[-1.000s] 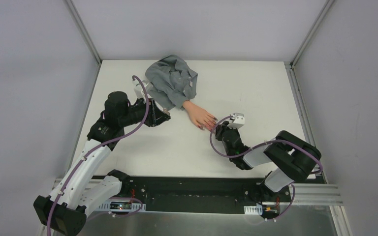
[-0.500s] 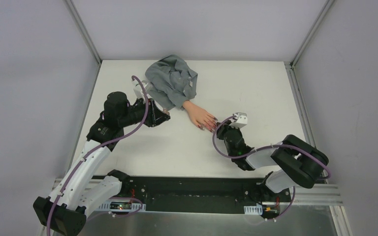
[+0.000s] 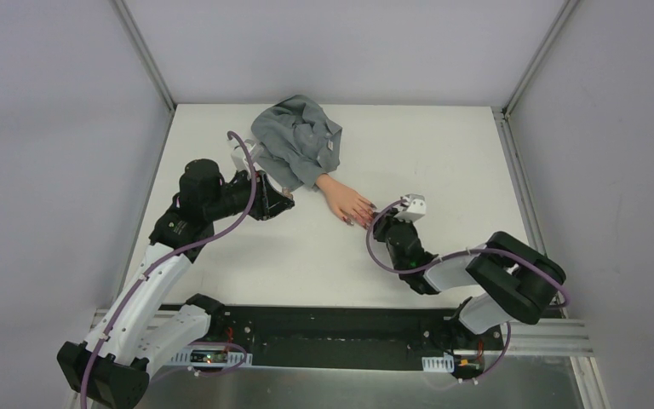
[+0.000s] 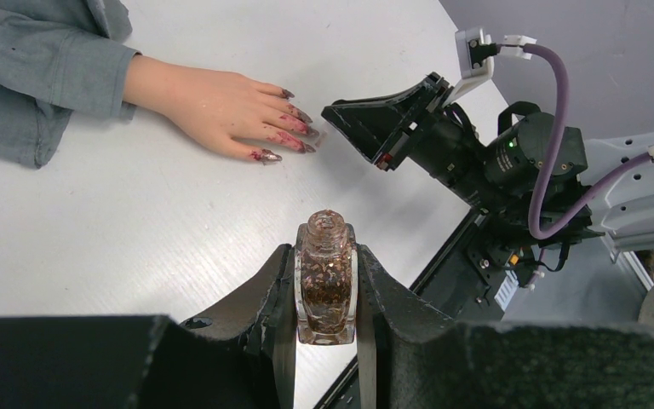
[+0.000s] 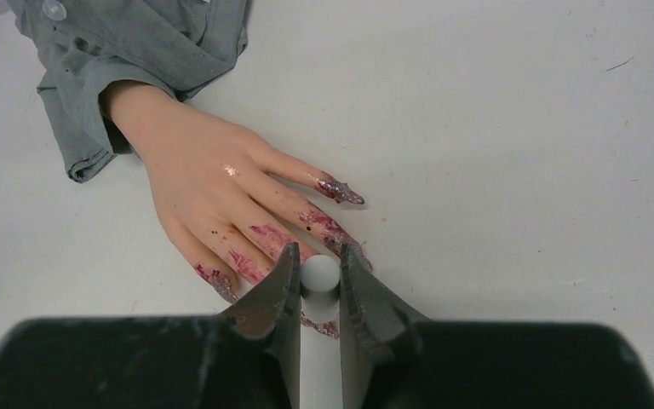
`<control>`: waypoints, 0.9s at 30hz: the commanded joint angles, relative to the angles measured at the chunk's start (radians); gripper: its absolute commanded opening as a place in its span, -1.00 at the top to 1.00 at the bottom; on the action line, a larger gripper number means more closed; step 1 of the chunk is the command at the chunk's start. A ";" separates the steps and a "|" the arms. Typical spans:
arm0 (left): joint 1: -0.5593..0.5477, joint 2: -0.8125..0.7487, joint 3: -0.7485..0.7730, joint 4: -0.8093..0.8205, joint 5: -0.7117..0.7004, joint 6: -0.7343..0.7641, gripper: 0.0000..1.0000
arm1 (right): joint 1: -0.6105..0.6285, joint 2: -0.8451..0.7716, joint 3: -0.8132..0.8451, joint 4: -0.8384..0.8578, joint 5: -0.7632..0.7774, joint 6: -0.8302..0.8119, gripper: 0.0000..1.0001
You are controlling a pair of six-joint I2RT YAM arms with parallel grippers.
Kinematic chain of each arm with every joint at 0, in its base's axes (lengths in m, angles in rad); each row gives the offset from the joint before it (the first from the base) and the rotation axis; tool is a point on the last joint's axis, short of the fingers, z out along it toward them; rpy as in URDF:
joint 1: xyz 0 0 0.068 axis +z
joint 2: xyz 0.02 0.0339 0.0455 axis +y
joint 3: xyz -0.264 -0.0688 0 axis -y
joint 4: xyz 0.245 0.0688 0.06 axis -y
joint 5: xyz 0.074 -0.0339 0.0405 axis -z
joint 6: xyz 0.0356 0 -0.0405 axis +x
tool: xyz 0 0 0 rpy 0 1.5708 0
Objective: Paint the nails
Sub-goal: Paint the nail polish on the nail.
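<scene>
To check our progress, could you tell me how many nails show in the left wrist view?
5, on the fake hand: top nail, second nail, third nail, fourth nail, and bottom nail, nearest the camera.

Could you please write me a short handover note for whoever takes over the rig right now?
Left pincer: shut on the open polish bottle, held off to the side of the fake hand.
Right pincer: shut on the white brush cap, down at the fingertips.
The fake hand lies flat on the table, in a grey sleeve.
Done: the nails in view carry dark red polish, which is also smeared up the fingers.
Left: I cannot tell whether every nail is covered. Check each one, then recap the bottle.
</scene>
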 commanded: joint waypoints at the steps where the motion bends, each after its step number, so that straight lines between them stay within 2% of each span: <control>1: 0.003 -0.018 0.024 0.017 -0.006 0.015 1.00 | -0.005 0.027 0.040 0.028 -0.016 0.014 1.00; 27: 0.003 -0.015 0.024 0.017 -0.006 0.015 1.00 | -0.021 0.075 0.067 0.066 -0.056 0.013 1.00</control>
